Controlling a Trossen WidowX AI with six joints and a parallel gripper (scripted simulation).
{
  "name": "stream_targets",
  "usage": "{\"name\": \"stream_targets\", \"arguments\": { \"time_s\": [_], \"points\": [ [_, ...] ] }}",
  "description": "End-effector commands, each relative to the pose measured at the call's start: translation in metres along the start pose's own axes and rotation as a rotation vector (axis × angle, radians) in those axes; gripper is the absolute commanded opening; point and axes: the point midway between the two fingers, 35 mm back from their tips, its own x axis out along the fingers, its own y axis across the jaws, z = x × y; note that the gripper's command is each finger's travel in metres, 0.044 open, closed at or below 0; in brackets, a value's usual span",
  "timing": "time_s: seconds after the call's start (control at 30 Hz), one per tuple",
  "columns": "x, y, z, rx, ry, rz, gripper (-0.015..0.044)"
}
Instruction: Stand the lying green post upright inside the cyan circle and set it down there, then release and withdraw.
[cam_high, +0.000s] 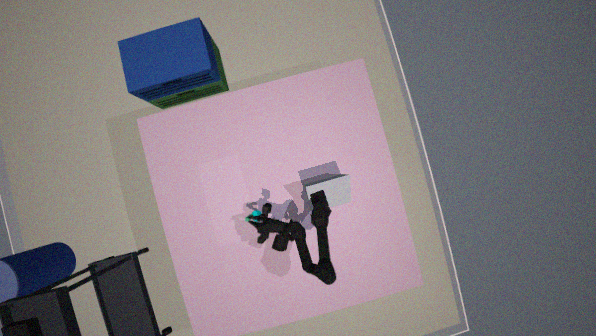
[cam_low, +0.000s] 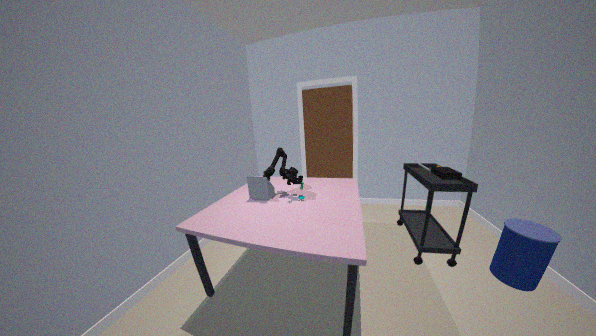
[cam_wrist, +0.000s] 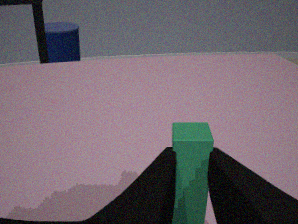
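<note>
The green post (cam_low: 302, 186) (cam_wrist: 191, 170) is near upright in the exterior view, its lower end clear of the table. In the wrist view its end face stands a little beyond the fingertips and its other end is cut off by the frame. My gripper (cam_wrist: 190, 156) (cam_low: 301, 182) is shut on the post. The cyan circle (cam_high: 256, 213) (cam_low: 301, 197) lies flat on the pink table (cam_high: 280, 135) (cam_low: 300, 225), partly hidden by the gripper in the top view. In the exterior view it appears below the post; it is not visible in the wrist view.
A pale grey block or panel (cam_high: 336, 191) (cam_low: 259, 189) stands on the table beside the arm's base. Off the table are a blue and green box (cam_high: 165, 55), a dark cart (cam_low: 440, 180) and a blue bin (cam_high: 47, 267) (cam_low: 525, 255) (cam_wrist: 62, 42).
</note>
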Motion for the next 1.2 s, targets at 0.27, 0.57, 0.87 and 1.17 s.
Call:
{"name": "stream_targets", "arguments": {
  "time_s": [0.27, 0.57, 0.87, 1.17],
  "points": [
    [-0.015, -0.001, 0.007, 0.066, -0.069, 0.028, 0.0023],
    [-0.025, -0.001, 0.012, 0.115, -0.118, 0.053, 0.0023],
    [-0.027, -0.001, 0.013, 0.124, -0.126, 0.057, 0.0023],
    [-0.027, -0.001, 0.013, 0.124, -0.126, 0.057, 0.0023]
  ]
}}
